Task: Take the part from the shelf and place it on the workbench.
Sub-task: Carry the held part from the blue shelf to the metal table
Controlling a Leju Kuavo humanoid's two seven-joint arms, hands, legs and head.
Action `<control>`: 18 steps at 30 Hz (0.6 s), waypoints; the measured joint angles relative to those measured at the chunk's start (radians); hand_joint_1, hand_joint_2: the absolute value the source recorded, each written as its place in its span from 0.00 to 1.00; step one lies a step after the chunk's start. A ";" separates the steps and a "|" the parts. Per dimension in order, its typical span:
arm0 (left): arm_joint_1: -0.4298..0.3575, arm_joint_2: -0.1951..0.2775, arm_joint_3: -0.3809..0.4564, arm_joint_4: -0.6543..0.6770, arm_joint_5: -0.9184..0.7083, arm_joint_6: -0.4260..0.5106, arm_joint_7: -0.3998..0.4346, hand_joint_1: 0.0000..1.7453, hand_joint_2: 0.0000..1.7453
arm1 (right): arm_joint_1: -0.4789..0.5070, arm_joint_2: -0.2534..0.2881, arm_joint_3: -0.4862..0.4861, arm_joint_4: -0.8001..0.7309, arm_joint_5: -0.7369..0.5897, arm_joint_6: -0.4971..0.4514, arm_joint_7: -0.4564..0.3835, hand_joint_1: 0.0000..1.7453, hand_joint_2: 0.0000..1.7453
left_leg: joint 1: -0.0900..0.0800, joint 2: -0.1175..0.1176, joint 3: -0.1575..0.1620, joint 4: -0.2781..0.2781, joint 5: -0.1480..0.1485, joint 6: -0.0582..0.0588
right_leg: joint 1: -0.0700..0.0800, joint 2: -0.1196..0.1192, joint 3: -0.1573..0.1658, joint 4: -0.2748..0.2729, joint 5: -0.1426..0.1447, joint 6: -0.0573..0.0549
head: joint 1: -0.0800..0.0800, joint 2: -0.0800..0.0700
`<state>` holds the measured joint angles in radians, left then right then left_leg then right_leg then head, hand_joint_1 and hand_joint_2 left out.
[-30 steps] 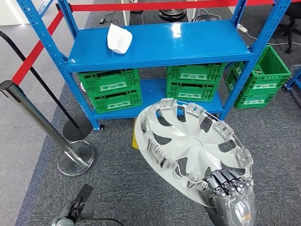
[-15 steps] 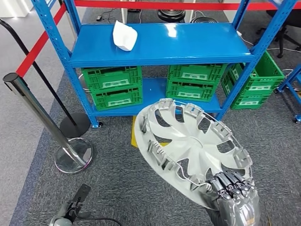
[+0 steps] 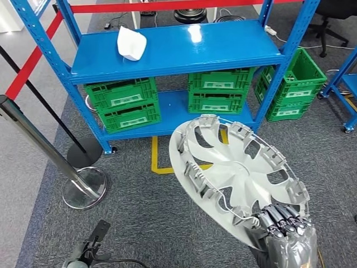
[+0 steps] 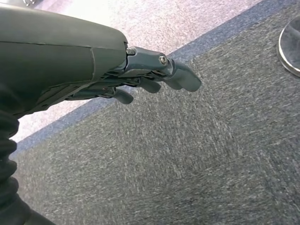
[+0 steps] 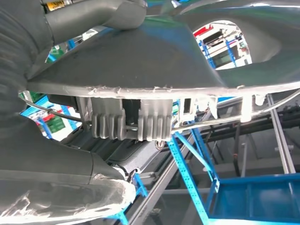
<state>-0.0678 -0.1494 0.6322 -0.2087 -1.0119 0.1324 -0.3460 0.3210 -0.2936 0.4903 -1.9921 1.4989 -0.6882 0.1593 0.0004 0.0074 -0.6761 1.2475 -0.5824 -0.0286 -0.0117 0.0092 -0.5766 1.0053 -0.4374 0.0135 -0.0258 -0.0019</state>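
1. Grey carpet floor (image 3: 134, 218) in the head view, crossed by a yellow floor marking (image 3: 157, 162) in front of a blue shelf (image 3: 177, 53).
2. Far left: chrome stanchion post (image 3: 38, 142) leaning over its round base (image 3: 84, 188); black stanchion base (image 3: 84, 153) just behind.
3. Upper shelf level: white object (image 3: 130, 43) lying on the blue board. Lower level: two stacks of green crates (image 3: 122, 103), and two further green crates stacked on the floor at the shelf's right post.
4. Left hand (image 4: 148, 77), left wrist view: fingers (image 4: 183, 79) stretched out and slightly apart over the carpet, holding nothing, touching nothing.
5. Part: silver-grey wheel cover (image 3: 236, 173), round, with curved spokes, oval openings, clip tabs and a wire ring around the rim; inner face turned up, tilted, held in the air above the carpet in front of the shelf, right of centre.
6. Right hand (image 3: 284, 237): dark fingers (image 3: 278, 218) curled over the cover's near rim, gripping it; thumb under the rim in the right wrist view (image 5: 63, 187).
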 joint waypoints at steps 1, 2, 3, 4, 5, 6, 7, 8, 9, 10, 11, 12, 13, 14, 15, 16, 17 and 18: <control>0.001 0.000 0.000 0.000 0.001 0.000 0.000 0.00 1.00 | 0.003 0.001 -0.001 -0.001 -0.001 0.000 0.001 1.00 1.00 | 0.002 0.000 -0.010 0.030 -0.004 -0.002 | -0.001 0.006 -0.003 0.000 0.002 0.001 | 0.000 0.000; 0.002 0.001 0.000 0.000 0.001 0.000 0.000 0.00 1.00 | 0.005 0.001 -0.001 -0.001 -0.002 0.000 0.001 1.00 1.00 | 0.004 -0.001 0.001 0.015 0.013 -0.002 | -0.002 0.013 -0.004 0.000 0.004 0.003 | 0.000 0.000; 0.003 0.001 0.001 0.000 0.001 0.000 -0.001 0.00 1.00 | 0.008 0.001 -0.001 -0.001 -0.002 0.000 0.002 1.00 1.00 | 0.006 -0.005 0.030 -0.037 0.045 -0.003 | -0.003 0.020 -0.005 0.001 0.006 0.006 | 0.000 0.000; 0.003 0.002 0.001 0.000 0.001 0.000 -0.002 0.00 1.00 | 0.010 0.001 -0.001 -0.001 -0.003 0.000 0.002 1.00 1.00 | 0.009 -0.014 0.069 -0.109 0.081 -0.004 | -0.005 0.028 -0.005 0.001 0.008 0.010 | 0.000 0.000; 0.003 0.002 0.001 0.000 0.001 0.000 -0.002 0.00 1.00 | 0.012 0.001 -0.002 -0.002 -0.004 0.000 0.003 1.00 1.00 | 0.011 -0.027 0.104 -0.179 0.105 -0.003 | -0.005 0.035 -0.008 0.003 0.010 0.015 | 0.000 0.000; 0.002 0.002 0.001 0.000 0.001 0.000 -0.003 0.00 1.00 | 0.012 0.002 -0.003 -0.004 -0.004 0.000 0.003 1.00 1.00 | 0.012 -0.037 0.127 -0.227 0.117 -0.002 | -0.004 0.042 -0.013 0.005 0.013 0.021 | 0.000 0.000; 0.002 0.002 0.001 0.000 0.001 0.000 -0.003 0.00 1.00 | 0.013 0.002 -0.004 -0.006 -0.004 0.000 0.003 1.00 1.00 | 0.012 -0.044 0.136 -0.251 0.119 0.002 | -0.004 0.048 -0.018 0.005 0.016 0.028 | -0.001 0.000; 0.002 0.002 0.001 0.000 0.001 0.000 -0.003 0.00 1.00 | 0.014 0.002 -0.005 -0.008 -0.004 0.000 0.003 1.00 1.00 | 0.010 -0.043 0.136 -0.256 0.117 0.008 | -0.004 0.054 -0.023 0.004 0.021 0.036 | -0.001 0.000; 0.002 0.001 0.001 0.000 0.001 0.000 -0.003 0.00 1.00 | 0.016 0.002 -0.006 -0.009 -0.004 0.000 0.003 1.00 1.00 | 0.009 -0.038 0.132 -0.255 0.119 0.016 | -0.006 0.058 -0.027 0.001 0.025 0.043 | -0.001 0.000; 0.002 0.001 0.001 0.000 0.001 0.000 -0.003 0.00 1.00 | 0.019 0.002 -0.007 -0.009 -0.005 0.000 0.003 1.00 1.00 | 0.009 -0.031 0.131 -0.256 0.122 0.024 | -0.007 0.052 -0.032 0.004 0.022 0.048 | 0.000 0.000; 0.002 0.001 0.001 0.000 0.001 0.001 -0.003 0.00 1.00 | 0.020 0.002 -0.007 -0.010 -0.007 0.000 0.003 1.00 1.00 | 0.009 -0.025 0.130 -0.258 0.125 0.032 | -0.008 0.041 -0.041 0.021 0.009 0.053 | 0.003 0.000; 0.002 0.001 0.002 0.000 0.001 0.001 -0.003 0.00 1.00 | 0.021 0.002 -0.008 -0.010 -0.010 0.000 0.003 1.00 1.00 | 0.010 -0.018 0.130 -0.260 0.128 0.039 | -0.007 0.025 -0.060 0.062 -0.016 0.056 | 0.005 0.000; 0.002 0.002 0.002 0.000 0.001 0.002 -0.003 0.00 1.00 | 0.021 0.002 -0.008 -0.010 -0.013 0.000 0.003 1.00 1.00 | 0.008 -0.011 0.128 -0.260 0.129 0.044 | -0.007 0.010 -0.087 0.123 -0.051 0.059 | 0.008 0.000; 0.003 0.003 0.002 0.000 0.001 0.002 -0.003 0.00 1.00 | 0.021 0.002 -0.008 -0.010 -0.015 0.000 0.003 1.00 1.00 | 0.006 -0.005 0.127 -0.260 0.129 0.048 | -0.007 0.002 -0.117 0.196 -0.087 0.061 | 0.010 0.000; 0.004 0.003 0.003 0.000 0.001 0.002 -0.003 0.00 1.00 | 0.022 0.002 -0.008 -0.010 -0.016 0.000 0.003 1.00 1.00 | 0.004 0.003 0.126 -0.259 0.130 0.050 | -0.007 0.000 -0.144 0.260 -0.113 0.062 | 0.009 0.000; 0.005 0.003 0.003 0.000 0.001 0.002 -0.003 0.00 1.00 | 0.023 0.002 -0.008 -0.010 -0.016 0.000 0.003 1.00 1.00 | 0.002 0.011 0.125 -0.259 0.130 0.051 | -0.006 -0.001 -0.155 0.295 -0.122 0.062 | 0.010 0.000; 0.005 0.003 0.003 0.000 0.001 0.002 -0.003 0.00 1.00 | 0.023 0.002 -0.008 -0.010 -0.015 0.000 0.003 1.00 1.00 | 0.001 0.018 0.125 -0.259 0.130 0.051 | -0.006 -0.002 -0.148 0.289 -0.113 0.060 | 0.010 0.000; 0.005 0.003 0.003 0.000 0.001 0.002 -0.003 0.00 1.00 | 0.024 0.002 -0.008 -0.010 -0.015 0.000 0.003 1.00 1.00 | 0.000 0.025 0.126 -0.259 0.130 0.051 | -0.006 -0.005 -0.119 0.242 -0.087 0.058 | 0.010 0.000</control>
<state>-0.0632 -0.1469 0.6348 -0.2087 -1.0109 0.1339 -0.3487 0.3450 -0.2914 0.4826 -2.0020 1.4835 -0.6885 0.1619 0.0001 0.0320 -0.5500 0.9884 -0.4521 0.0222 -0.0174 0.0041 -0.6952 1.2475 -0.5241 0.0710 -0.0163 -0.0019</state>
